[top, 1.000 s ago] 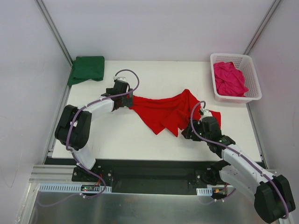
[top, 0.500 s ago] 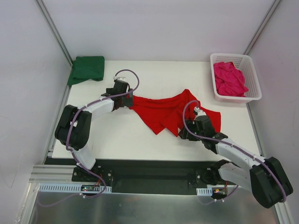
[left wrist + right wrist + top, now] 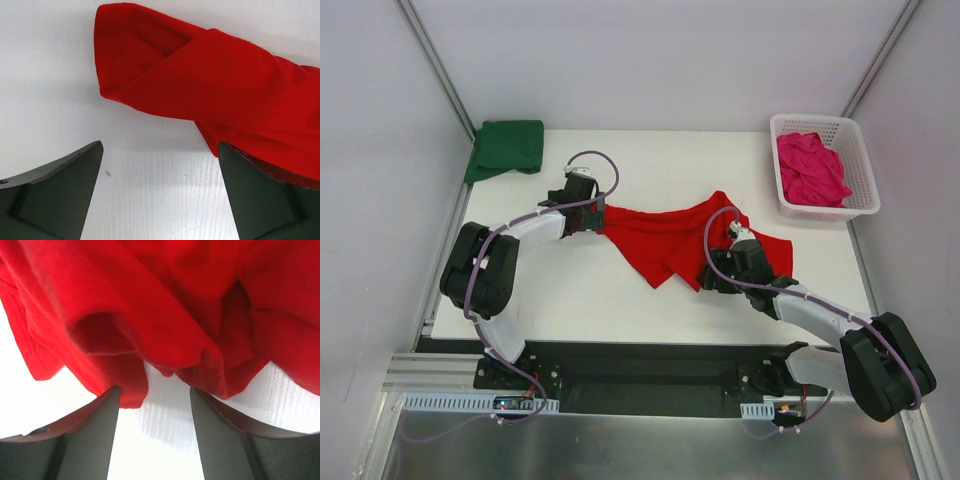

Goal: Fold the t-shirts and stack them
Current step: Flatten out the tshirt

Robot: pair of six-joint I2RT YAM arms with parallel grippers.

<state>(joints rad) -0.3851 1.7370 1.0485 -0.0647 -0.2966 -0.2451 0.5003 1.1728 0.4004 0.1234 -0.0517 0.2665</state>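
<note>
The red t-shirt lies crumpled across the middle of the table. My left gripper stands wide open at its left end. In the left wrist view the red sleeve lies just ahead of the gripper, with bare table between the fingers. My right gripper is at the shirt's near right edge. There its open jaws sit just under the hanging red folds, and the hem brushes the left fingertip. The dark green t-shirt lies folded at the far left corner. The magenta t-shirt sits bunched in the basket.
The white lattice basket stands at the far right corner of the table. Metal frame posts rise at both back corners, and white walls enclose the table on three sides.
My right arm has swung left and forward, bringing its gripper up against the red shirt's near folds. The left arm and the shirts have stayed put.
</note>
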